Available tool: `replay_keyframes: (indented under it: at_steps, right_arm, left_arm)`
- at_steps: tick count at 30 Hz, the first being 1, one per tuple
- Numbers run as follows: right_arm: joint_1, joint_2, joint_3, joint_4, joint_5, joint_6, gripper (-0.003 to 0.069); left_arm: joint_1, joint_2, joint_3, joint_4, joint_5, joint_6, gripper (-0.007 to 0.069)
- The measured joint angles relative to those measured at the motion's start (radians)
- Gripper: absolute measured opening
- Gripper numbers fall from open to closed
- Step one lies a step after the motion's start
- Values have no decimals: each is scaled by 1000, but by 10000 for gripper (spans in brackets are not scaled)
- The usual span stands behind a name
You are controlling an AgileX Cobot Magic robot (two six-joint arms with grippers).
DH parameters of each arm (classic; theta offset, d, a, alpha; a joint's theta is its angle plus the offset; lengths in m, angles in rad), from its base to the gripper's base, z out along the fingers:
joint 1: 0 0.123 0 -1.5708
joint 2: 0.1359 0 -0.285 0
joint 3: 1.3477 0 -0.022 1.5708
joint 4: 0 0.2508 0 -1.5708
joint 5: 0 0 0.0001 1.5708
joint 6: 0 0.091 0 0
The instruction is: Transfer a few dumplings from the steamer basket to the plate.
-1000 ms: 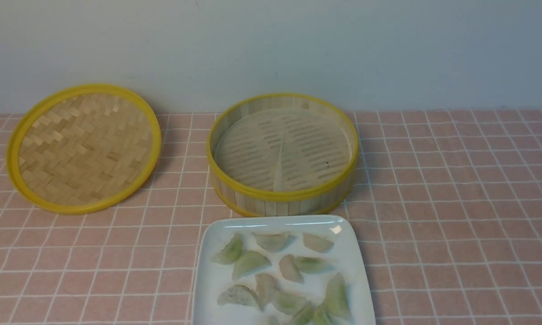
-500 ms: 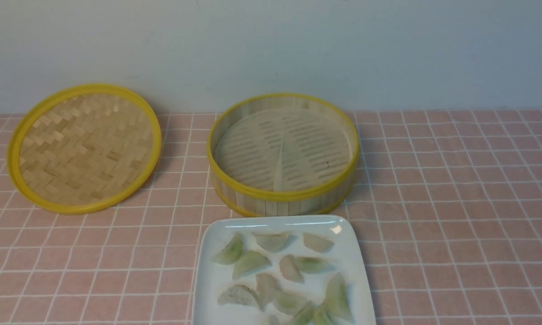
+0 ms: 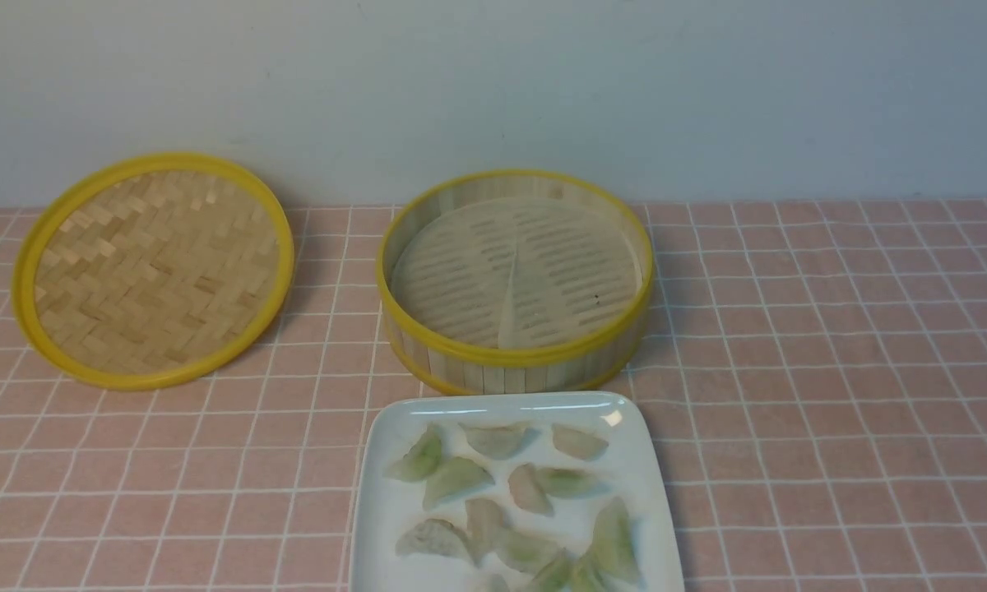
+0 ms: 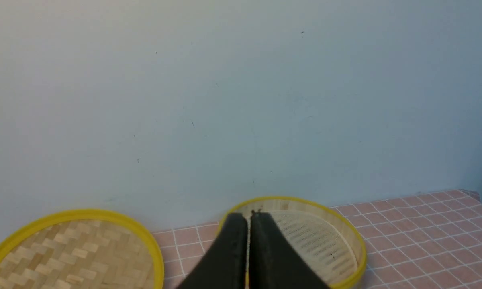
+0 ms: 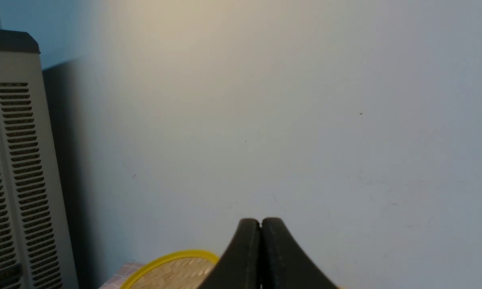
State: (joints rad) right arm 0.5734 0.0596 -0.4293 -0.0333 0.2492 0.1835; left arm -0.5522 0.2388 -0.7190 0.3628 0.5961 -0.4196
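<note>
Translucent crescent dumplings (image 3: 510,510) on glossy square plate (image 3: 378,526); slatted bamboo steamer basket (image 3: 514,370)

my pink grid-checked tabletop (image 3: 831,370) carries the woven bamboo lid (image 3: 155,270), round bamboo steamer basket (image 3: 516,372) and white square plate (image 3: 382,526).

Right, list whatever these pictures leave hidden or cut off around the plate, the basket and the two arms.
- The plate: its near edge and the nearest dumplings are cut off by the bottom of the front view, so no full count.
- The steamer basket: its near inner floor is hidden by its own wall in the front view; the left gripper covers part of it in the left wrist view.
- Both arms: out of the front view.
- The right gripper: only the shut jaws show.
</note>
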Motion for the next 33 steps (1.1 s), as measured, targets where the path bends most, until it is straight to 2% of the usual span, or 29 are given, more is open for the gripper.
replay_keyframes:
  at_steps: [15, 18, 21, 24, 27, 33]
  right_arm:
    - [0, 0, 0, 0, 0, 0, -15]
    - [0, 0, 0, 0, 0, 0, -15]
    - [0, 0, 0, 0, 0, 0, -15]
    - [0, 0, 0, 0, 0, 0, -15]
    - [0, 0, 0, 0, 0, 0, -15]
    - [0, 0, 0, 0, 0, 0, -15]
  left_arm:
    - [11, -1, 102, 90, -1, 25, -6]
    - [65, -16, 162, 10, -2, 93, -6]
    - [184, -59, 276, -158, -54, 242, -6]
    - [305, -116, 414, -292, -173, 387, -6]
    - [402, -182, 552, -363, -289, 456, -6]
    - [479, -248, 732, -377, -328, 479, -6]
